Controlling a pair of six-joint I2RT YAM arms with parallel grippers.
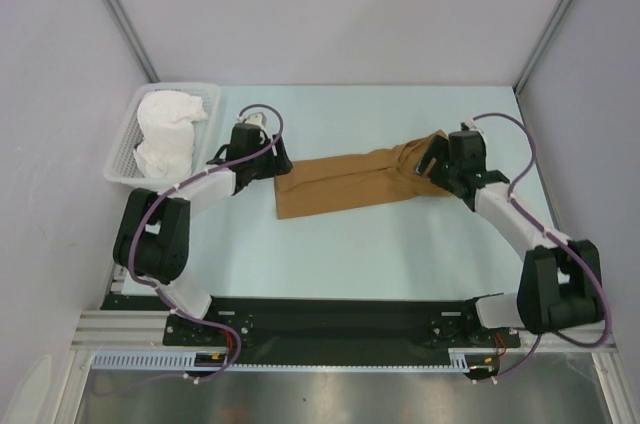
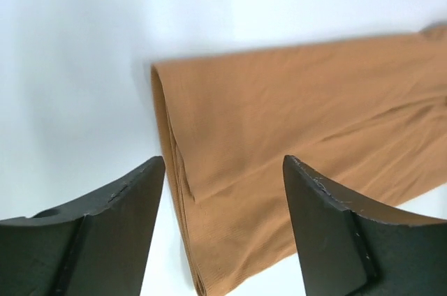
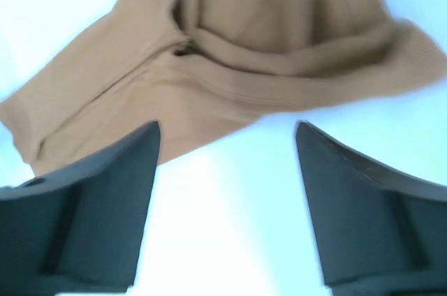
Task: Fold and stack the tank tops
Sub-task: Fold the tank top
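On the pale blue table (image 1: pixel 400 244), a folded tan-brown cloth tank top (image 1: pixel 350 182) lies at centre. A white plastic lattice basket (image 1: pixel 120 156) at ten o'clock holds bunched white cloth (image 1: pixel 165 132). The left gripper (image 2: pixel 223 165) sits at the top's nine o'clock end, the right gripper (image 3: pixel 228 128) at three, both open-jawed and empty.

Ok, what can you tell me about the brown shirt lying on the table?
The tan-brown tank top is soft, finely ribbed cloth, folded into a long band. It lies flat on the pale table, stretched from left to right. Its left end is neat and straight; its right end is rumpled. The left gripper and right gripper hold open jaws over those ends, gripping nothing.
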